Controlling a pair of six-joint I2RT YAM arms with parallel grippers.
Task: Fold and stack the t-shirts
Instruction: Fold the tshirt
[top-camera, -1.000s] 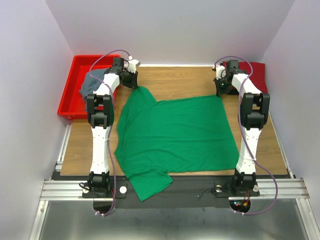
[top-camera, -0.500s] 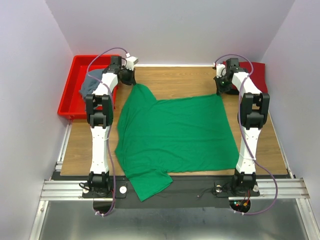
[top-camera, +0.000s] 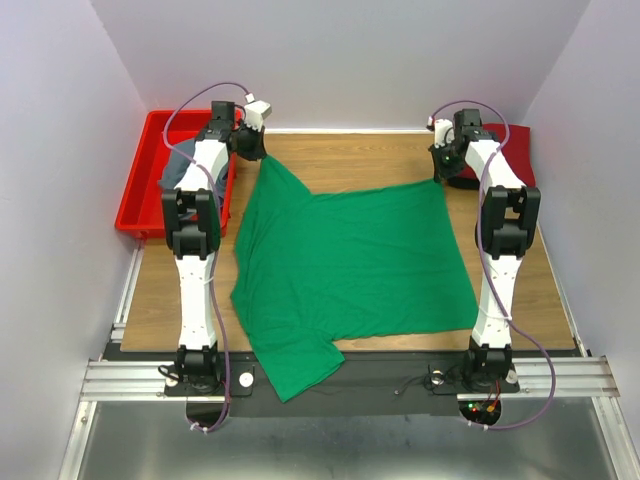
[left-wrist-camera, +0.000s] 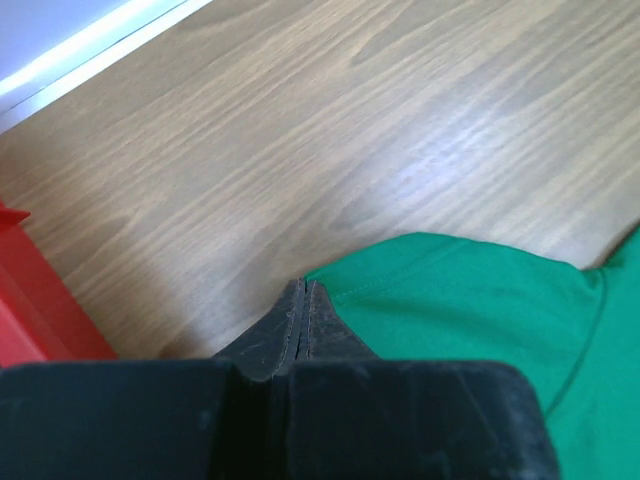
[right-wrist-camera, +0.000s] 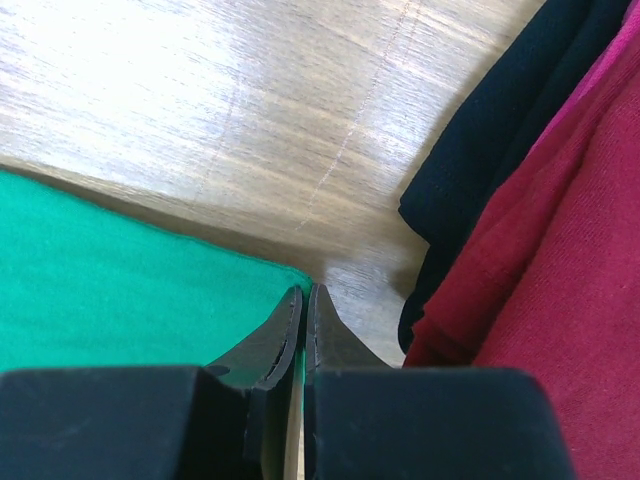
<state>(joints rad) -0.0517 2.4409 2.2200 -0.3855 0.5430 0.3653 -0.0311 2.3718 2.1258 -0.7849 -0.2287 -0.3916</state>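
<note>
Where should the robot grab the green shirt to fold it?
Probably its two far corners, pinched from above. The green shirt lies spread on the table, so only its thin edges give something to pinch. The left fingers and right fingers are shut on those corners.

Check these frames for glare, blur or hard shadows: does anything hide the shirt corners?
Top external: even light, sharp, soft shadows, the green t-shirt clear. Left wrist: mild sheen on the table; the left gripper soft-focus, cloth edge readable. Right wrist: strong glare washes out the table's grain at upper left; the right gripper and shirt corner are visible.
</note>
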